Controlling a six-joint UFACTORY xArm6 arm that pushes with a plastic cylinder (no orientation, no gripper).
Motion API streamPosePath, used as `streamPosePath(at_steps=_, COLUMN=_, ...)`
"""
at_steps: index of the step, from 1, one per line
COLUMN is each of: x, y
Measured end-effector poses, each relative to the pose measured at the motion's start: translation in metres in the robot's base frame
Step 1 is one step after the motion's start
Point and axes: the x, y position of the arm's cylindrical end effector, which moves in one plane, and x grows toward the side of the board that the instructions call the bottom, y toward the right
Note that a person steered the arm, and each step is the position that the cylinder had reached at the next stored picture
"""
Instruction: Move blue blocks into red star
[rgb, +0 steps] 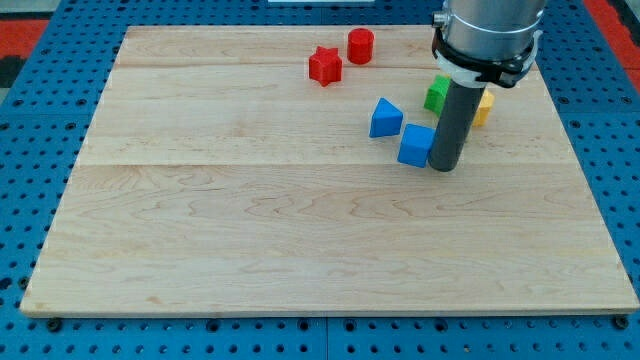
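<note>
Single view, wooden desk on a blue pegboard surround.

Scanning from the view's left: the left half of the desk is carrying nothing. Near the top, left of centre-right, the red star is sitting flat, with a red cylinder just beside it on its upper right; whether the two are touching cannot be told.

Further right and lower, the blue triangular block is lying apart from the star, down and to the view's right of it. Just beside it, lower right, the blue cube is resting; the two blues look close to touching at a corner.

My tip is standing against the cube's right side, apparently in contact. No claw is fitted on this rig, so nothing is spreading or pinching; the rod is only pushing.

Behind the rod, a green block and a yellow block are partly hidden, shapes unclear.

Judgement: the step in hand is herding the blue pair toward the star, and it is only beginning, since both blues are sitting well short of it. The next move is calling for a push up and to the view's left, ideally driving the cube into the triangular block so both travel together. Risk: the cube rotating off my tip, or the pair splitting.
</note>
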Motion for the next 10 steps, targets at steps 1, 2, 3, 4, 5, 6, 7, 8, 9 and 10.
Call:
streamPosePath(at_steps=1, x=-0.008, y=0.000)
streamPosePath(at_steps=2, x=-0.012, y=0.000)
streamPosePath(at_steps=3, x=-0.012, y=-0.012)
streamPosePath(at_steps=4, x=-0.013, y=-0.028)
streamPosePath(at_steps=5, x=-0.025, y=-0.033)
streamPosePath(at_steps=6, x=-0.058, y=-0.053)
streamPosePath(at_steps=7, x=-0.103, y=-0.089)
streamPosePath(at_steps=8, x=-0.143, y=-0.116)
streamPosePath(at_steps=9, x=-0.165, y=-0.129)
streamPosePath(at_steps=10, x=-0.146, y=-0.116)
